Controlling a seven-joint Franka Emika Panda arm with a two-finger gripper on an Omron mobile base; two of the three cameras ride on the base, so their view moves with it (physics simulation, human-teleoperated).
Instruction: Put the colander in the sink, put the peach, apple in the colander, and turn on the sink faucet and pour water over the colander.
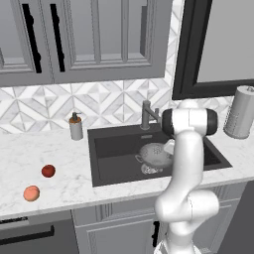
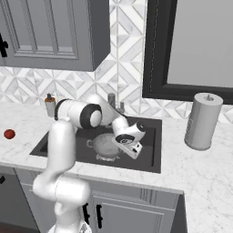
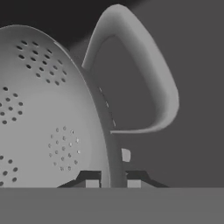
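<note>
The silver colander (image 1: 152, 153) (image 2: 105, 144) is low inside the dark sink (image 1: 114, 149) (image 2: 150, 152), near the drain. My gripper (image 3: 113, 181) (image 2: 122, 146) is shut on the colander's rim (image 3: 109, 131), right beside one loop handle (image 3: 153, 87). The holed bowl (image 3: 43, 109) takes up the left of the hand view. The dark red apple (image 1: 48, 171) (image 2: 9, 134) and the paler peach (image 1: 31, 193) lie on the counter left of the sink. The faucet (image 1: 147, 115) (image 2: 112, 100) stands behind the basin, and no water runs from it.
A soap pump bottle (image 1: 75, 127) (image 2: 50, 105) stands at the sink's back left corner. A paper towel roll (image 1: 240, 111) (image 2: 203, 120) stands on the counter to the right. Wall cabinets hang above, and a dark-framed window (image 1: 218, 44) is behind the sink.
</note>
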